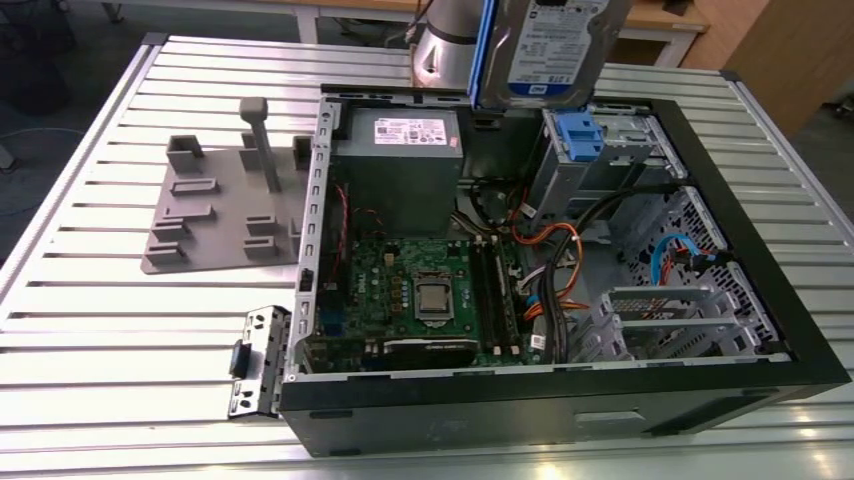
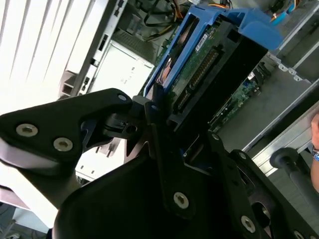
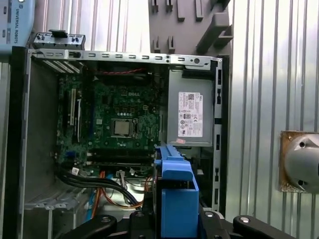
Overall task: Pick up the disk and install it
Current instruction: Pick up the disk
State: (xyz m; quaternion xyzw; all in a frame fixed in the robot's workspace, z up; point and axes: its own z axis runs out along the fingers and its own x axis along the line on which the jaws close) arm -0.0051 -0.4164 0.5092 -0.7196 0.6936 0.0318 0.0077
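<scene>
The gripper (image 2: 183,124) pinches the disk (image 2: 199,69) across its thickness, its fingers pressed against the two broad faces, with the circuit board and connector turned toward the second wrist view. In the exterior view the disk (image 1: 554,50) hangs upright, label outward, above the far end of the open case (image 1: 747,300), just over the drive cage (image 1: 594,165) with its blue latch (image 1: 578,132). Beside the cage sits the grey power supply (image 1: 400,165). Nearer lies the motherboard (image 1: 414,285), with orange and blue cables (image 1: 554,250) running alongside. The case lies on its side on a slatted metal worktop (image 1: 94,330), with a grey fixture (image 1: 220,215) at the exterior view's left. The disk looks stiff, dense for its size and likely sensitive to knocks. Its metal faces would be slick, so the carrier's plastic side rails seem the safest hold, clear of the bare board and connector.
</scene>
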